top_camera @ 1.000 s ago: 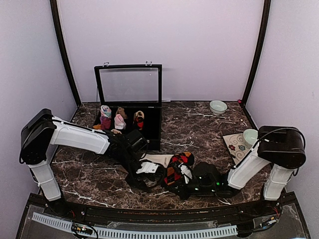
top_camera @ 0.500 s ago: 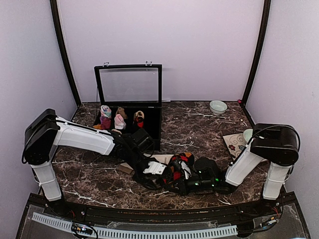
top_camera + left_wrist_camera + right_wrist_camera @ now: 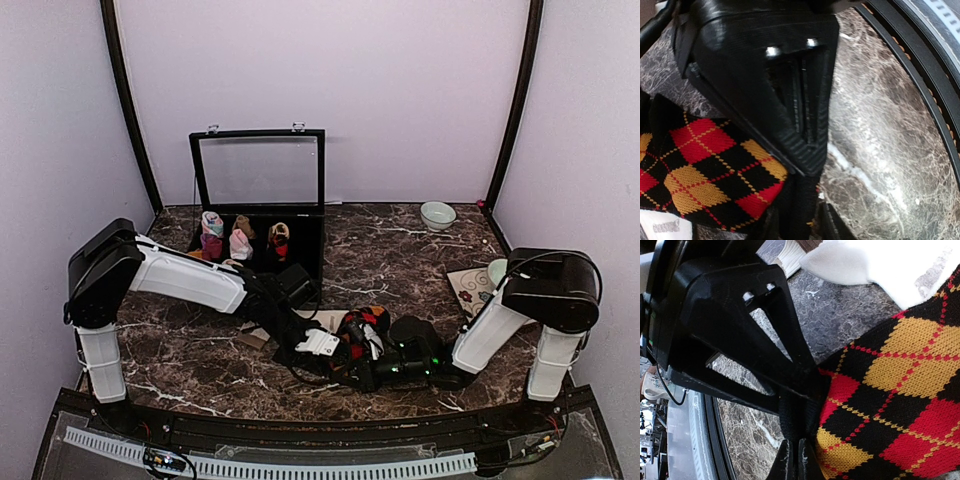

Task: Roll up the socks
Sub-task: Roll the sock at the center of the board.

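Note:
The black argyle sock [image 3: 362,326] with red and orange diamonds lies bunched at the front middle of the marble table. It fills the left wrist view [image 3: 705,170] and the right wrist view [image 3: 890,405]. My left gripper [image 3: 322,346] comes in from the left, and the sock's black cuff sits between its closing fingers [image 3: 812,200]. From the right, my right gripper [image 3: 363,362] is shut on the same black cuff [image 3: 796,427]. The cream sock [image 3: 316,319] lies flat just behind, partly under my left arm; its pale fabric shows in the right wrist view [image 3: 875,265].
A black box [image 3: 312,262] with its clear lid [image 3: 258,170] raised stands at the back left, holding rolled sock bundles [image 3: 240,240]. A pale bowl [image 3: 437,214] sits at the back right. A patterned mat [image 3: 470,295] with a cup [image 3: 500,270] lies right. The table's front rail [image 3: 920,75] is close.
My left arm has swung right onto the argyle sock and its jaws have narrowed round the cuff. The right gripper stayed in place, still shut, and the sock is more bunched.

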`<state>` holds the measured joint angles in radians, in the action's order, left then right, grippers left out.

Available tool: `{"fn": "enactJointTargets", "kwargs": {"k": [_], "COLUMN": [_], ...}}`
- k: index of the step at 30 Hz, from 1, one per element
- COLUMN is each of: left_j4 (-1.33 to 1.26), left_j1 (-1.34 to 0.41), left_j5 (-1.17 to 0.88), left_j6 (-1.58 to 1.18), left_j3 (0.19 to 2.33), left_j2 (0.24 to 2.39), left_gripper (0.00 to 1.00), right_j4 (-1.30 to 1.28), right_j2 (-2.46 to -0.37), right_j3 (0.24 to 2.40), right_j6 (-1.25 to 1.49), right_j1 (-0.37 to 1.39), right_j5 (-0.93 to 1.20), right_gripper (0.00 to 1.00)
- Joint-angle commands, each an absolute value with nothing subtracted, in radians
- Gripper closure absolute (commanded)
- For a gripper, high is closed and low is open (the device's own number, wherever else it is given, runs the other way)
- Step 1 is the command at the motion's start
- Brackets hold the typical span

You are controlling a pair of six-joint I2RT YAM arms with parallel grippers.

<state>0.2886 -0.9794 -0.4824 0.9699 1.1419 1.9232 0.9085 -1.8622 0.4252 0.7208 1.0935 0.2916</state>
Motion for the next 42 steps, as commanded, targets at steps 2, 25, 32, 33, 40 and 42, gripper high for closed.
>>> {"fn": "enactJointTargets", "kwargs": {"k": [2,25,32,33,40,42], "left_j4": [0.304,0.458,0.456,0.459,0.454,0.454], "left_j1": [-0.982,-0.937,-0.937,-0.937,-0.937,-0.937], "left_j5": [-0.45,-0.558,-0.538,-0.537,-0.513,-0.51], "left_j6": [0.989,0.817,0.764,0.76,0.747,0.747], "left_j3": [1.158,1.089,1.085,1.085,1.044,1.039], "left_j2": [1.959,1.917,1.91,1.91,1.881,1.879], "left_gripper": [0.82,1.0,1.0,1.0,1.0,1.0], "right_j4": [0.512,0.278,0.255,0.257,0.211,0.205], "right_j2": [-1.939,-1.485,-1.461,-1.485,-1.669,-1.687], "right_j3": [0.335,0.275,0.403,0.429,0.604,0.629], "right_j6": [0.722,0.702,0.643,0.632,0.546,0.539], "right_j1": [1.088,0.989,0.89,0.872,0.837,0.827], "right_j5": [0.247,0.007,0.013,0.032,0.105,0.1], "right_gripper": [1.0,0.59,0.68,0.7,0.82,0.82]}}
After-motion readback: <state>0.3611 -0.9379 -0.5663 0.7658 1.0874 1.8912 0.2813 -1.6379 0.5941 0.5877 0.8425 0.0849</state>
